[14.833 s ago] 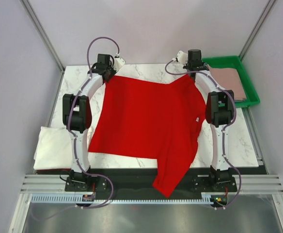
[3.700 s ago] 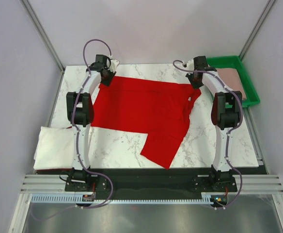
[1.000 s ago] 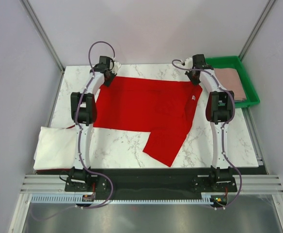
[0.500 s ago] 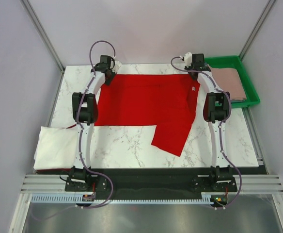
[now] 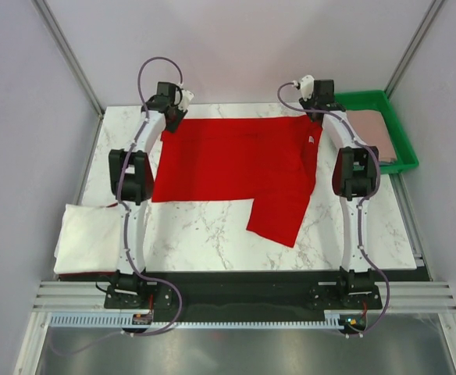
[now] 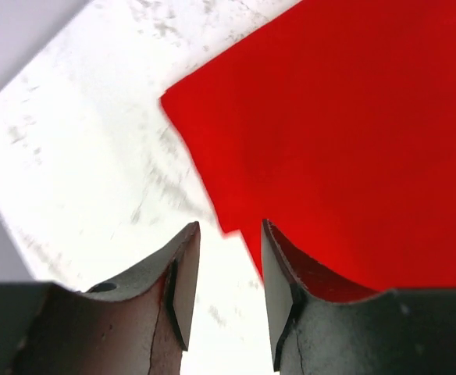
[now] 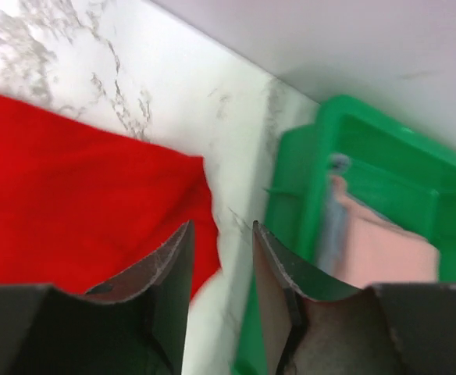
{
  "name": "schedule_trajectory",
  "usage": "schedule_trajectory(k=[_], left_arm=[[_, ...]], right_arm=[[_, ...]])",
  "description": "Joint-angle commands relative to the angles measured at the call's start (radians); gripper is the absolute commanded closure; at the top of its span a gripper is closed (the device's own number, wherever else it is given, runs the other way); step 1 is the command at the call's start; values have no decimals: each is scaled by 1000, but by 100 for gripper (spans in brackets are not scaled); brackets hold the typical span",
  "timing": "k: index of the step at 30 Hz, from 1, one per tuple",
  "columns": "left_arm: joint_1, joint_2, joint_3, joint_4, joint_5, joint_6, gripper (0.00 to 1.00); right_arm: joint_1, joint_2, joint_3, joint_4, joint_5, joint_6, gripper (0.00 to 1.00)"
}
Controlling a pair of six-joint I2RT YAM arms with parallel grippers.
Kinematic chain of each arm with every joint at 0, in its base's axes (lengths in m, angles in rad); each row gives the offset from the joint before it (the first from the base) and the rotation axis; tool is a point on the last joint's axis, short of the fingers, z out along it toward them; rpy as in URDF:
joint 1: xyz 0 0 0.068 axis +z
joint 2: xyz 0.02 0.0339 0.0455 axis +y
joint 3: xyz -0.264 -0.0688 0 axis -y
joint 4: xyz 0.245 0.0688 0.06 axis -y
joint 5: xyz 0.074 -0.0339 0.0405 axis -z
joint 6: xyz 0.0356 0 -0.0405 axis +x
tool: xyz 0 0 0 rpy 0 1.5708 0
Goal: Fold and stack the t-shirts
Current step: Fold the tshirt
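The red t-shirt (image 5: 236,160) lies flat across the far half of the marble table (image 5: 197,234). One part of it hangs down toward the near right, and its white neck label (image 5: 312,141) sits by the right edge. My left gripper (image 5: 171,117) hovers at the shirt's far left corner (image 6: 329,141), open and holding nothing (image 6: 229,228). At the far right corner (image 7: 80,203) my right gripper (image 5: 314,112) is also open and empty (image 7: 222,226). A folded white t-shirt (image 5: 95,238) rests at the table's left edge. The pink t-shirt (image 5: 372,133) lies in the tray.
The green plastic tray (image 5: 368,95) stands at the back right, on the table; its wall (image 7: 345,148) is close to the right fingers. Grey walls enclose the back and both sides. Both arm bases sit on the black rail at the near edge.
Both grippers have opened and let go of the red shirt's far edge, then pulled back a little. The shirt has settled slightly farther back, with its hanging part shifted right.
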Motion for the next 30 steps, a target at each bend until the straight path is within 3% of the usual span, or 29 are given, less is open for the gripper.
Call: schedule_trajectory(k=[1, 6, 8, 10, 14, 19, 26, 30], left_arm=[[-11, -319, -84, 24, 41, -71, 55], [-9, -509, -388, 20, 64, -132, 49], [-9, -603, -483, 14, 105, -138, 40], [-8, -655, -600, 14, 124, -166, 39], [-9, -773, -733, 11, 168, -221, 39], [-8, -844, -816, -19, 187, -218, 42], [3, -864, -937, -30, 199, -160, 46], [24, -875, -965, -21, 191, -137, 46]], right_arm=[[-1, -320, -120, 45, -64, 34, 55], [2, -632, -424, -29, -259, 32, 52], [3, -713, -585, -122, -452, -23, 53], [3, -824, -732, -193, -581, -54, 52], [25, -922, -863, -401, -710, -159, 52], [92, -1097, -1148, -535, -684, -443, 52], [248, -1391, -1475, -531, -632, -649, 54], [310, -1454, -1587, -471, -622, -692, 54]])
